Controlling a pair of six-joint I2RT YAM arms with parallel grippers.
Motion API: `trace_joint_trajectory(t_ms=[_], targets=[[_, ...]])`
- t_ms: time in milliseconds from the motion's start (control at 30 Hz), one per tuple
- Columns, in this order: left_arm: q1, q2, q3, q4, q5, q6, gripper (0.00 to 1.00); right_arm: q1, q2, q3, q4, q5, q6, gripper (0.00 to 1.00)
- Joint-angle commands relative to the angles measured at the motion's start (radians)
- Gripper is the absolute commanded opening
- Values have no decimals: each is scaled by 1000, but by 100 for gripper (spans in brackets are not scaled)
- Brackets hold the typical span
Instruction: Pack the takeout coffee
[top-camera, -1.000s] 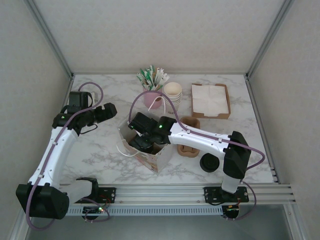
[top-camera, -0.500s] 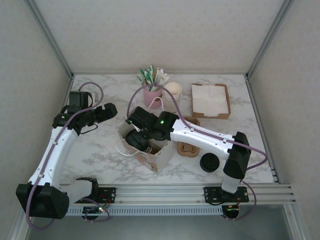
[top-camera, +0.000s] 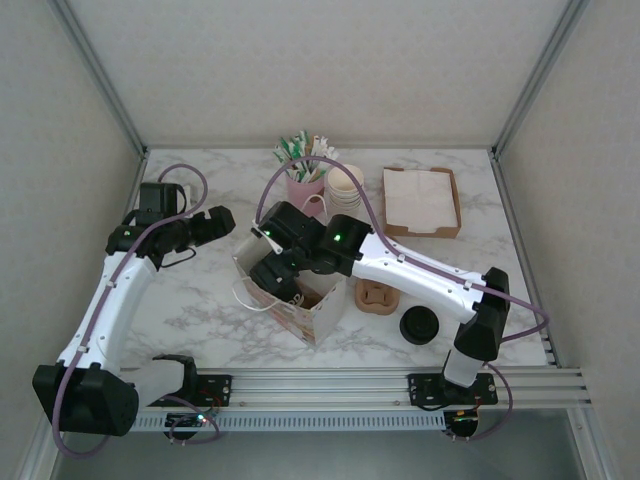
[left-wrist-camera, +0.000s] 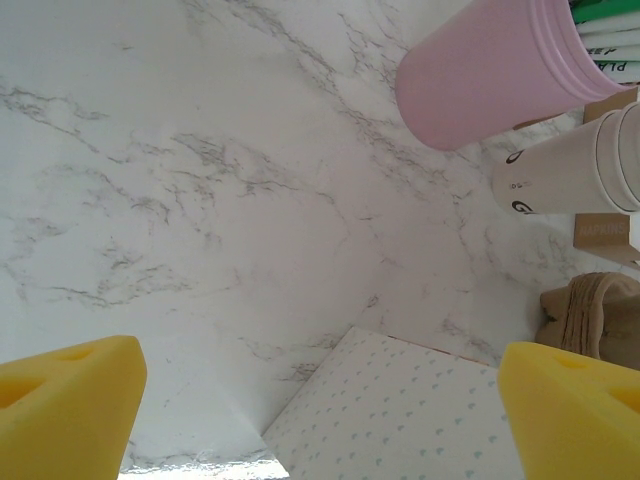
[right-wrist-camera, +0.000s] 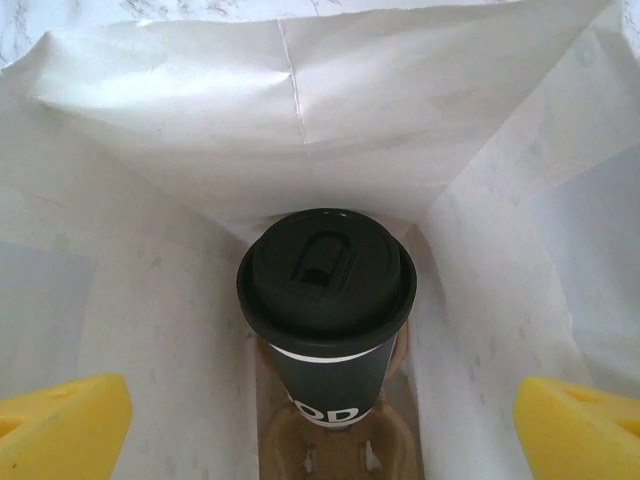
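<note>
Right gripper (right-wrist-camera: 320, 430) hangs over the open top of the white paper bag (top-camera: 315, 315) and looks down into it at a slant. Its two yellow fingers (right-wrist-camera: 60, 430) are far apart, one on each side. They hold nothing and touch nothing.

Down inside the bag stands the takeout coffee (right-wrist-camera: 325, 290). It is upright. It has a round black lid on top and a dark cup with white letters on it. It sits near the middle of the bag, close to the back wall. Something brown (right-wrist-camera: 285, 440) lies under it at the bottom of the bag, but I cannot tell what it is.

The left gripper (left-wrist-camera: 318, 410) is off to the left of the bag, well above the marble table (left-wrist-camera: 200, 200). Its yellow fingers are wide apart too, and it holds nothing. A corner of the bag shows below it.

Behind the bag stands a pink cup (top-camera: 303, 193) full of green and white sticks (top-camera: 303, 153). Just beside that is a stack of cream cups (top-camera: 346, 190). A brown tray of napkins (top-camera: 421, 201) sits farther right. Right of the bag, a brown cup holder (top-camera: 378, 297) lies on the table, and a loose black lid (top-camera: 418, 326) lies near it.
</note>
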Motion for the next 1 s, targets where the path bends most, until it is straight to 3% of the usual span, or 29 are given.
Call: trace_joint_trajectory(t_ms=[0,567,967], targets=[[2,1,10,-10,8,-7,91,9,-31,43,-33,9,6,99],[2,8,12,-11,8,-13,91,10,-88,60,-53,9,13,86],[2,11,12,-11,10,-14,91,13,-132,57,-51,-19,10,84]])
